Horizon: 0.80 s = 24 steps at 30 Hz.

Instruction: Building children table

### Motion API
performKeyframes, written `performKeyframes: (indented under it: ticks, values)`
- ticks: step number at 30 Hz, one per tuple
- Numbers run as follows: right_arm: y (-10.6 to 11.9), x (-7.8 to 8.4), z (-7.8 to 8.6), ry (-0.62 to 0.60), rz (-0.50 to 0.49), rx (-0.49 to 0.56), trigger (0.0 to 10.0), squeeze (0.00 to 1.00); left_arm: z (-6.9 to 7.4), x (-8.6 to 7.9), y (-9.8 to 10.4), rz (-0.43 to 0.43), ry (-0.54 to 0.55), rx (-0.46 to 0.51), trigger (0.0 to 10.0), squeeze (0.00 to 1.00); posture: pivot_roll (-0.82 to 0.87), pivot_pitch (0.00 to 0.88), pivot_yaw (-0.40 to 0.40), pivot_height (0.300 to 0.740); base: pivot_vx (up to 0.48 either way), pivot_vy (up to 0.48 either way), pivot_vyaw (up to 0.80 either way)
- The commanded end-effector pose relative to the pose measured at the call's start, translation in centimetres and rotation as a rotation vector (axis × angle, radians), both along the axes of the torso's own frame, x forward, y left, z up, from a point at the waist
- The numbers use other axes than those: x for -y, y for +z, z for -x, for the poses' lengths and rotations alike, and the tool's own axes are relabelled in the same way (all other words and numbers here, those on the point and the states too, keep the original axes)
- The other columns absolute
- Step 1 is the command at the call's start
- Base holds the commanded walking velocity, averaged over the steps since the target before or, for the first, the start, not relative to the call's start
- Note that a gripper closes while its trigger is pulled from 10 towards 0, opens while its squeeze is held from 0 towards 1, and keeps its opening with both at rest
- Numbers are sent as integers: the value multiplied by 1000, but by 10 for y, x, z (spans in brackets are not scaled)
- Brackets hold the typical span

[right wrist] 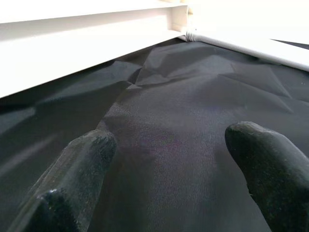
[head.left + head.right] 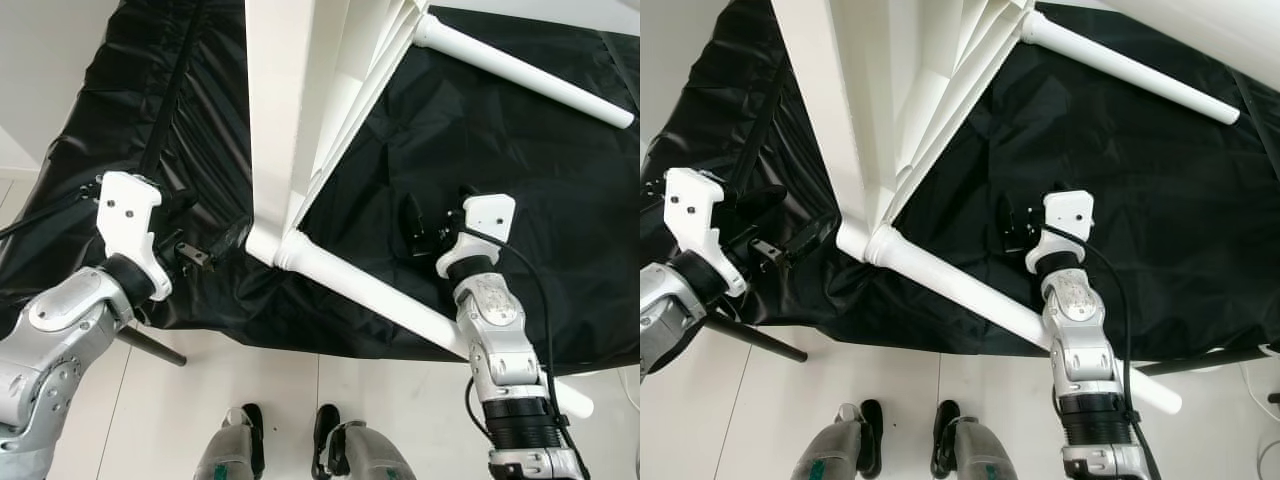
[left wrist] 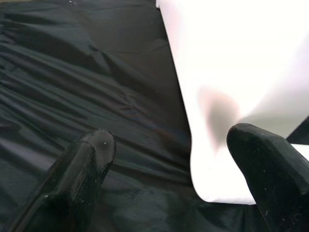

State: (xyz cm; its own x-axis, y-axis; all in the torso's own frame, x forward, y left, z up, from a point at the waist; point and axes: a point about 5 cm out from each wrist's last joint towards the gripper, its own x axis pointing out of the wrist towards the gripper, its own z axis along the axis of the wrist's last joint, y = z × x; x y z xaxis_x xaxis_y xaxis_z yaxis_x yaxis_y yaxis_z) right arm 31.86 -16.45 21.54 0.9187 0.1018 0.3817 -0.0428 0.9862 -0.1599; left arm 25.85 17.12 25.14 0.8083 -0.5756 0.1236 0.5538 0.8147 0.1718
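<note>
A white children's table (image 2: 275, 120) lies on its side on a black cloth (image 2: 480, 180). One white round leg (image 2: 380, 295) sticks out from the near corner toward me, past the cloth's front edge. A second leg (image 2: 520, 70) points to the far right. My left gripper (image 2: 218, 243) is open just left of the near corner; in the left wrist view the white corner (image 3: 227, 72) is close in front of its fingers (image 3: 91, 150). My right gripper (image 2: 415, 232) is open, low over bare cloth right of the near leg, with nothing between its fingers (image 1: 260, 154).
The cloth-covered surface ends at a front edge above the white floor (image 2: 260, 390), where my feet (image 2: 250, 440) stand. A black rod (image 2: 150, 345) slants out below the cloth at the left. A dark strap (image 2: 170, 90) runs across the cloth on the left.
</note>
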Motion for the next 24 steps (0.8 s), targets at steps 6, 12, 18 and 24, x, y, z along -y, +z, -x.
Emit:
performKeyframes:
  ticks: [6, 12, 18, 24]
  values:
    - [-6, 8, 6, -18, 11, -24, 10000, 0, 9, 12, -4, -33, -231, -34, 10000, 0, 92, 316, -14, 740, 0, 0, 0]
    - [-7, 12, 11, -22, 18, -21, 10000, 0, 14, 14, -9, -38, -269, -57, 10000, 0, 80, 296, -8, 740, 0, 0, 0]
    - [-2, 7, 22, 45, -24, 3, 10000, 0, 11, 17, -17, -46, -277, -71, 10000, 0, 54, 273, -1, 740, 0, 0, 0]
    - [-1, -6, 43, 265, -54, -34, 10000, 0, 10, 20, -22, -42, -290, -91, 10000, 0, 43, 256, 3, 740, 0, 0, 0]
